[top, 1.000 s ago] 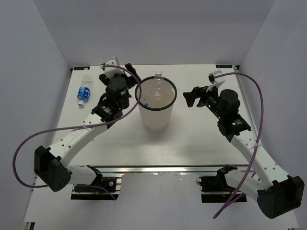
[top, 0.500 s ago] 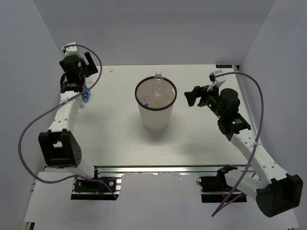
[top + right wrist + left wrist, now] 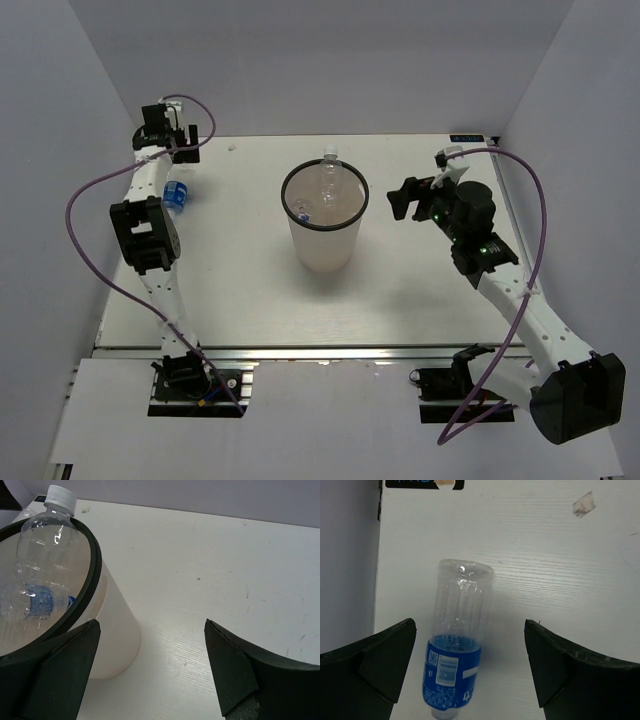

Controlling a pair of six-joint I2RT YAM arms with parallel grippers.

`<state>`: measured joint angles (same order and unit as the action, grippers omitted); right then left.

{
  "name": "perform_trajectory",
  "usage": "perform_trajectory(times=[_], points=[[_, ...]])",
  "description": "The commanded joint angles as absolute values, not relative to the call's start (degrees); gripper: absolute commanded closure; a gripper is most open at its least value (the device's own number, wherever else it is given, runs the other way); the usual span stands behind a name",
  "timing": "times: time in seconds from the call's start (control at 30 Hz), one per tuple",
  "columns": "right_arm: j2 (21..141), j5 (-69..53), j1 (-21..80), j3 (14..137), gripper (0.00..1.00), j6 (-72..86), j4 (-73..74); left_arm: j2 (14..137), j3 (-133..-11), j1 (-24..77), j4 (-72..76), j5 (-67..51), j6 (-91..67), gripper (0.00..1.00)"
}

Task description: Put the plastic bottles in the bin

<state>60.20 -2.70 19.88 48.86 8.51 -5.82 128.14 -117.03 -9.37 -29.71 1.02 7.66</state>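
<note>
White table (image 3: 400, 290) with faint wood grain, enclosed by plain pale lilac walls: back wall (image 3: 330, 60), left wall (image 3: 50, 200), right wall (image 3: 600, 110). A metal rail (image 3: 330, 352) runs along its near edge. A tape scrap (image 3: 583, 504) sticks to the tabletop. Lighting is even, with soft shadows.

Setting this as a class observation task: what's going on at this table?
Two robot arms are putting bottles into a bin; some are already inside. One blue-labelled bottle lies on the table, far left, with the left end effector open above it. The right end effector is open and empty beside the bin.
</note>
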Motion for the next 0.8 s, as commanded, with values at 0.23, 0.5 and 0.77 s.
perform_trajectory(times=[0.23,0.5,0.77], points=[[61.79,-1.67,19.6,51.86,0.11,8.44,-5.45,138.77,-129.2,-10.72,-36.21,4.21,12.22,0.02],[62.14,-1.85,19.6,52.03,0.11,8.7,-5.36,142.73,-130.34,-11.16,-36.21,6.33,10.99,0.1],[61.79,-1.15,19.6,51.86,0.11,8.53,-5.27,140.81,-129.2,-11.16,-35.95,4.49,9.67,0.48]])
